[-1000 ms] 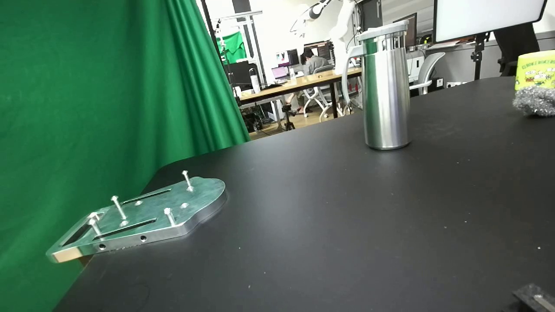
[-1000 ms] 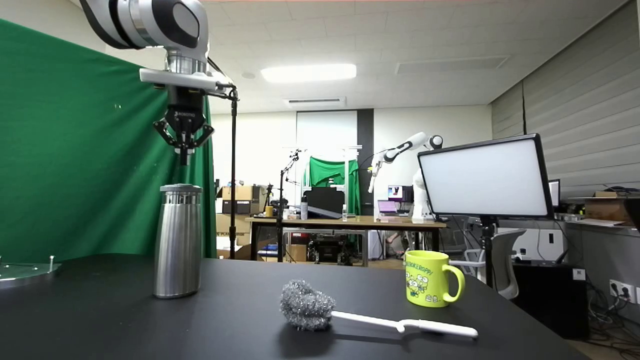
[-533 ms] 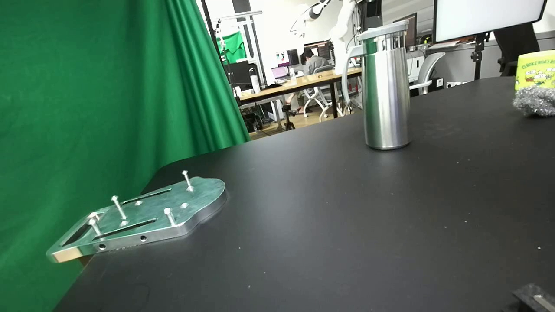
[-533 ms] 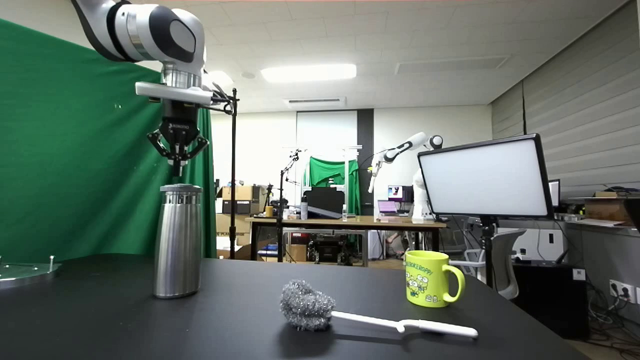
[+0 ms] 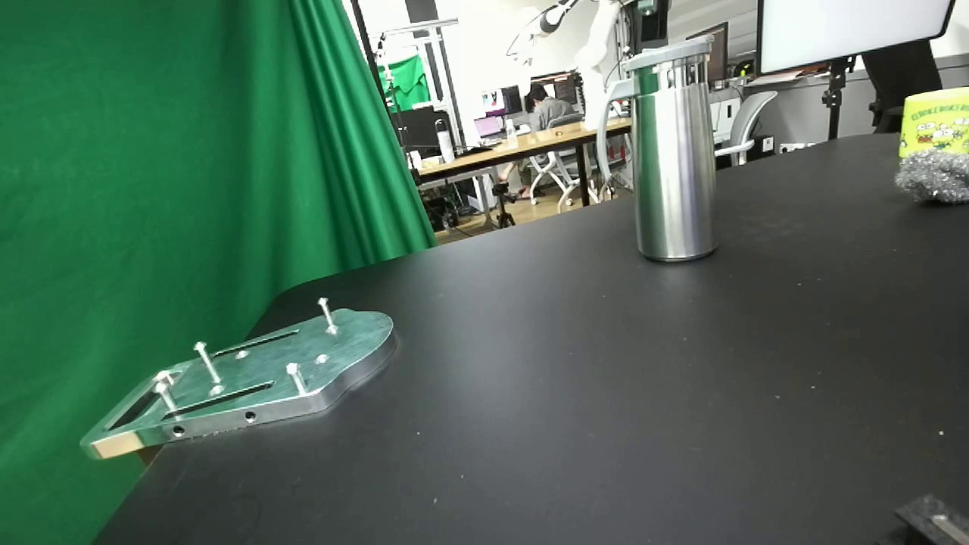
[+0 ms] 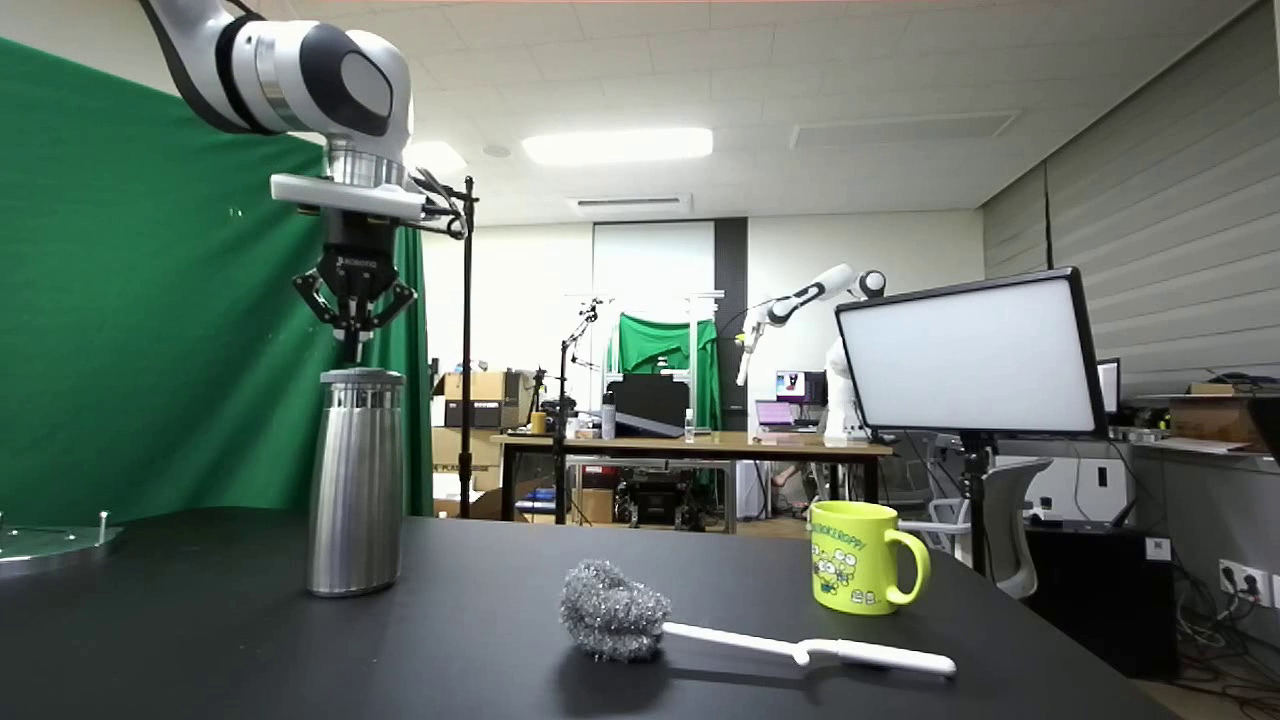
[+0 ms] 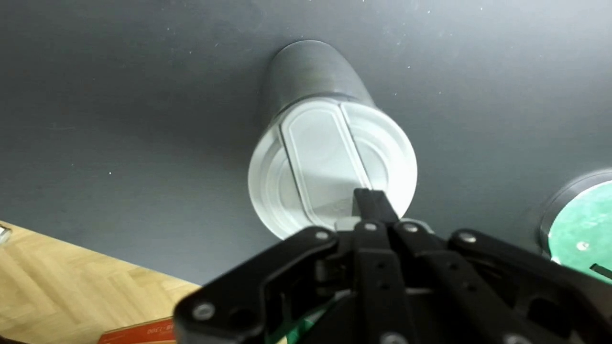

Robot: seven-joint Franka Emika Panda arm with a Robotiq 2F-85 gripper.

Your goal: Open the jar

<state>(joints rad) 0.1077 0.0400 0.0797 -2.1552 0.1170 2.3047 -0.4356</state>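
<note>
The jar (image 6: 356,490) stands upright, long axis vertical, lid (image 6: 362,377) uppermost, beneath the gripper (image 6: 351,352), whose jaws are pressed together.

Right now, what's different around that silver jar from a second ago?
The pincer came down, drifting slightly left in an exterior view, close to the lid of the jar; I can't tell whether it touches. It stayed shut, taking hold of nothing. Jar, brush and mug haven't moved.
</note>
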